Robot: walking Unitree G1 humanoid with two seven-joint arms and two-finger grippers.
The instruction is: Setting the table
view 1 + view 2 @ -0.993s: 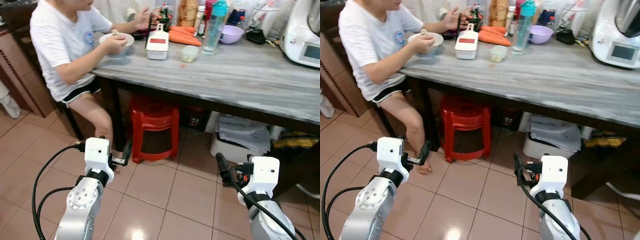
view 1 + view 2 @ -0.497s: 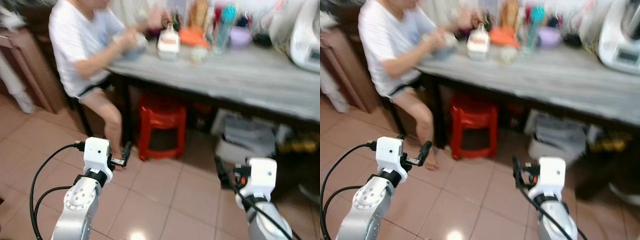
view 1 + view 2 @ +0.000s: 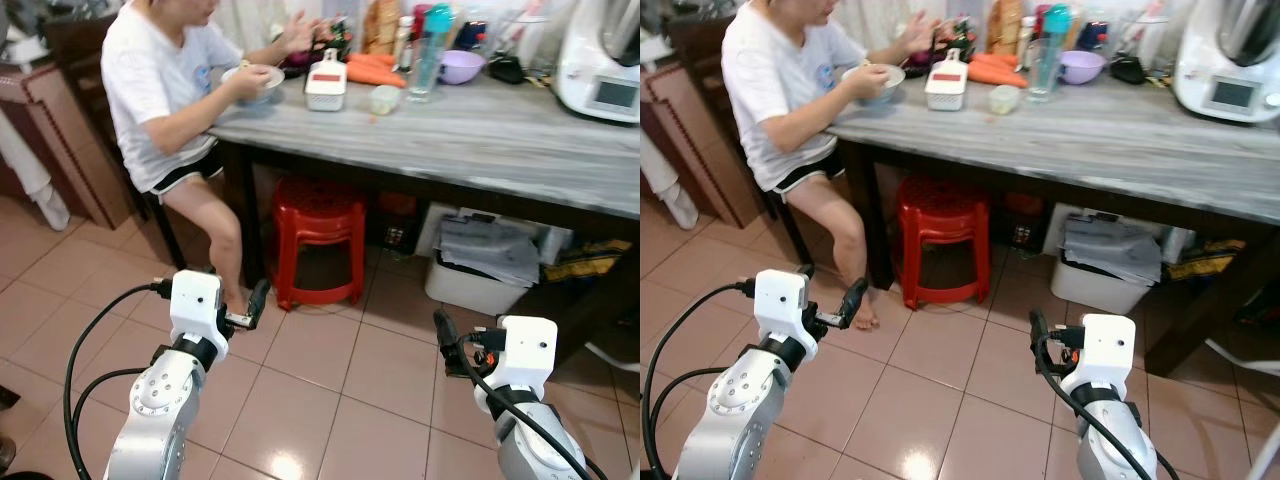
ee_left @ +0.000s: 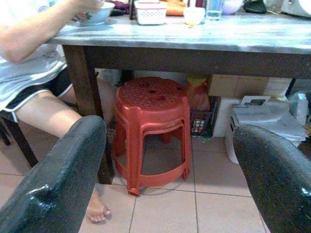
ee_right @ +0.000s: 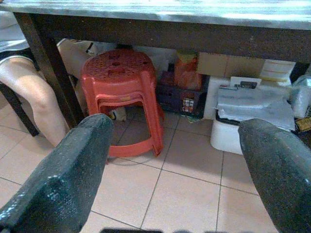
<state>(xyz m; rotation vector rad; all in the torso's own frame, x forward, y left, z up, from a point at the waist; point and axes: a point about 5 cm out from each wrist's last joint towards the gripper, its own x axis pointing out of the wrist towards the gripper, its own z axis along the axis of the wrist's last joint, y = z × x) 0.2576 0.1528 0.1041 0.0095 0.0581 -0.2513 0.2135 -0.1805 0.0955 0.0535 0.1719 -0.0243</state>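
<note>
Tiled kitchen floor before you, grey marble-topped table (image 3: 500, 130) ahead, white bowl (image 3: 254, 77) at its far left end in a seated person's hand (image 3: 243, 84), red stool (image 3: 318, 240) beneath, your left gripper (image 4: 167, 170) and right gripper (image 5: 170, 170) high over tiles, fingers spread, holding nothing.

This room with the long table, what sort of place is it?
Probably a home kitchen or dining area: a person eats from a white bowl at a grey wood-grain table crowded with orange carrots and a white kitchen appliance.
</note>
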